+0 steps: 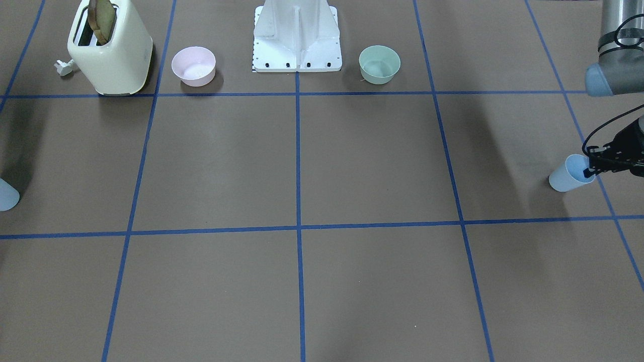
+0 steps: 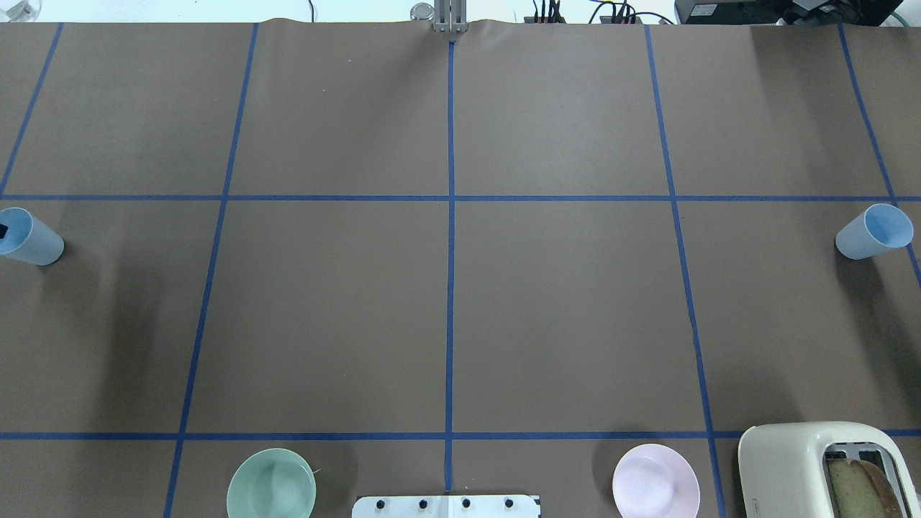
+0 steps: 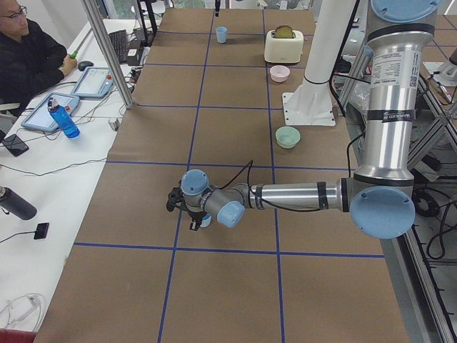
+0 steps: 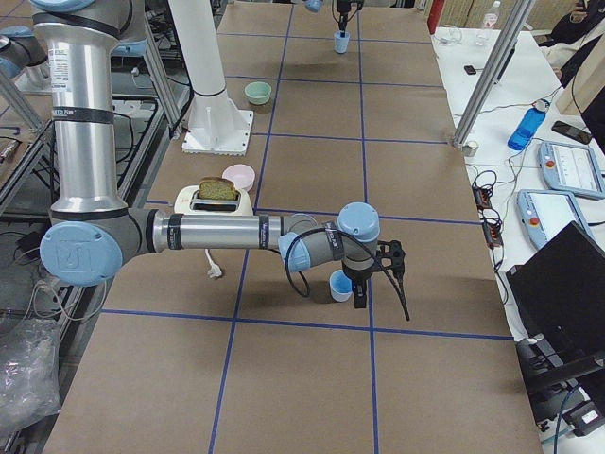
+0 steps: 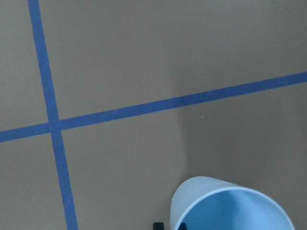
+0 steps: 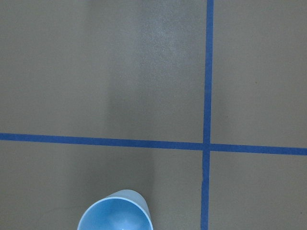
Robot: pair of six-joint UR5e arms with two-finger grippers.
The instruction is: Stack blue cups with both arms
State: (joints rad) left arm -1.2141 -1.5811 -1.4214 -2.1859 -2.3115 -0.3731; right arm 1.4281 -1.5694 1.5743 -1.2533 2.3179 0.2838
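Note:
One pale blue cup (image 1: 567, 177) stands at the table's end on my left; it also shows in the overhead view (image 2: 30, 239) and the left wrist view (image 5: 230, 206). My left gripper (image 1: 589, 170) is at its rim, closed on the wall, with one finger inside the cup and one finger (image 5: 157, 225) just outside the wall. The second blue cup (image 2: 873, 232) stands at the opposite end, cut by the edge in the front view (image 1: 7, 194), and shows in the right wrist view (image 6: 115, 214). My right gripper (image 4: 373, 287) hangs beside that cup (image 4: 339, 284). It is open.
A mint-green bowl (image 2: 271, 484) and a pink bowl (image 2: 655, 481) sit on either side of the white mounting base (image 2: 446, 506). A cream toaster (image 2: 824, 467) holding toast stands at the near right. Operators' desks with tablets and bottles line the far side.

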